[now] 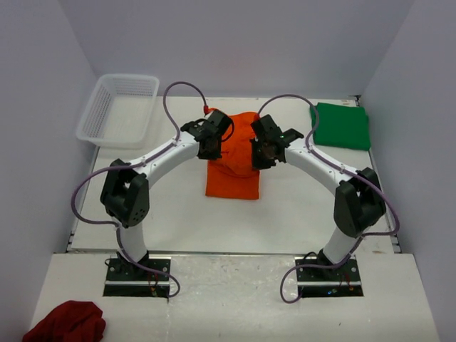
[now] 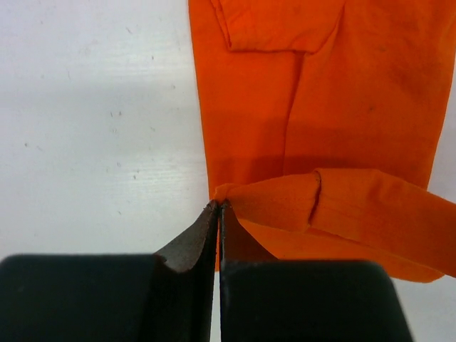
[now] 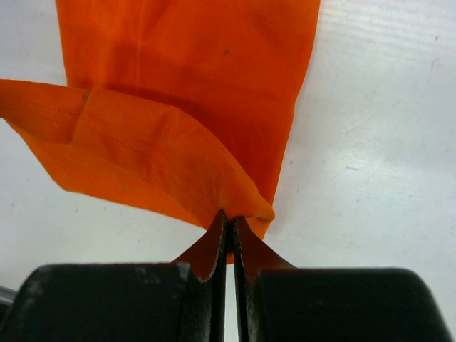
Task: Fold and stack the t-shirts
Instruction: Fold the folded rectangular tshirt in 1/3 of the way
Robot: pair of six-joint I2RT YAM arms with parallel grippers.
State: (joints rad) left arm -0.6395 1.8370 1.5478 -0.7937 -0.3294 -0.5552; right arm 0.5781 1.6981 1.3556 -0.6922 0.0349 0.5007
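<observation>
Holding the orange shirt (image 1: 232,171) by two spots, both arms bend in over the middle of the white table (image 1: 178,214). The left gripper (image 2: 219,208) is squeezed tight. A little bit of orange cloth is pinched right at its tips, on the left side of the shirt. The right gripper (image 3: 229,217) is squeezed tight too, with orange cloth caught between its tips on the right side.

The shirt is folded into a long, thin shape. Most of it lies flat on the table, between the two arms. One end is lifted up, and a flap of cloth hangs across from one gripper to the other, above the flat part.

The green shirt (image 1: 343,126) is folded up and lies flat at the far right corner of the table. It is well apart from the orange one and from both grippers.

A white basket (image 1: 117,110) sits at the far left corner. A dark red cloth (image 1: 65,322) lies in a heap at the near left, just beside the base of the left arm.
</observation>
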